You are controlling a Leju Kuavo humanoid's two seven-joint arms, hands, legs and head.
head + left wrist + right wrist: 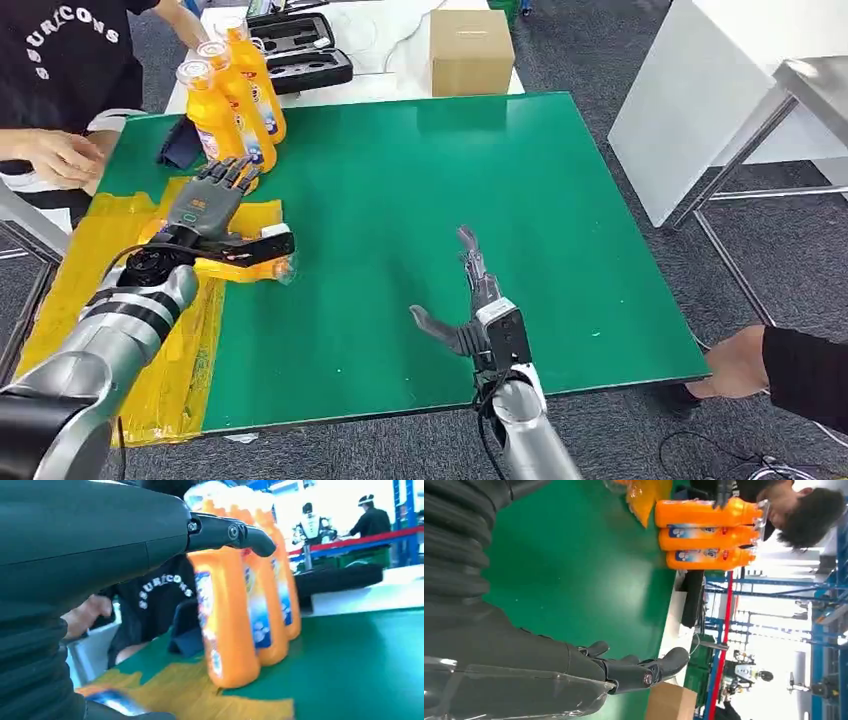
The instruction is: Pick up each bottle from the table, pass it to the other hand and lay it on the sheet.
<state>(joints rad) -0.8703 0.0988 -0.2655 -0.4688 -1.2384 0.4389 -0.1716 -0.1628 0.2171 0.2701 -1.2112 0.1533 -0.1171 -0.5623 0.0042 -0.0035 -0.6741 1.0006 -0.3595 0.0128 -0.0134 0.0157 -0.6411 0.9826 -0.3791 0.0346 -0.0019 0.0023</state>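
Note:
Three orange bottles stand together at the far left of the green table (420,200): the nearest (213,118), the middle one (236,95) and the farthest (256,70). They also show in the left wrist view (227,620) and the right wrist view (704,535). Another orange bottle (255,268) lies on the yellow sheet (90,270), its clear cap pointing toward the table's middle. My left hand (205,212) hovers just over it with fingers stretched toward the standing bottles, wrist-camera mount across the lying bottle. My right hand (478,312) is open above the green surface near the front edge, holding nothing.
A person sits at the far left, one hand (55,155) by the sheet's edge. Another person's hand (735,365) rests at the table's front right corner. A dark cloth (180,145) lies beside the bottles. A cardboard box (470,50) and black case (300,50) sit behind.

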